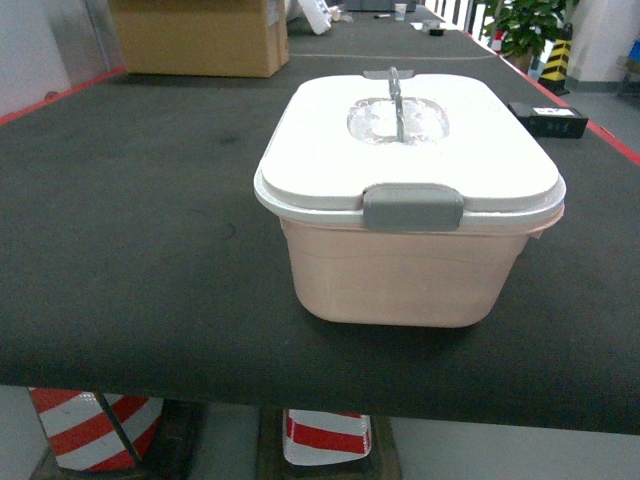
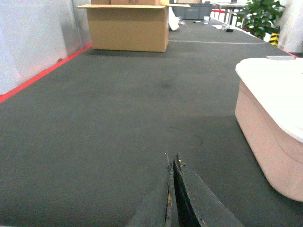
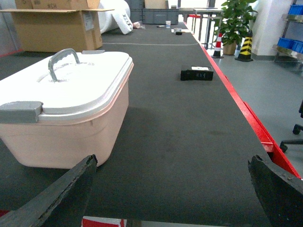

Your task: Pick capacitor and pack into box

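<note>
Right up front sits the box (image 1: 405, 200), pale pink tub near the bench (image 1: 130, 260) edge, white lid (image 1: 320, 150) on and the front grey clip (image 1: 412, 207) down. So job one, I'd say: pop the clips squarely, lift by the handle (image 1: 395, 100). The right wrist view shows the right tool (image 3: 170, 189) spread wide, plus a small black block (image 3: 196, 74) further back, maybe the capacitor. Left tool (image 2: 173, 198) is pinched together, holding nothing; cardboard carton (image 2: 128, 26) far behind.

You see only fingertips of the robot. The left gripper (image 2: 173, 189) shows two dark, matte fingers with rough, worn surfaces and pale flecks along their inner edges. The right gripper (image 3: 173, 189) shows two black, coarse-textured fingers with chipped, ragged edges.
</note>
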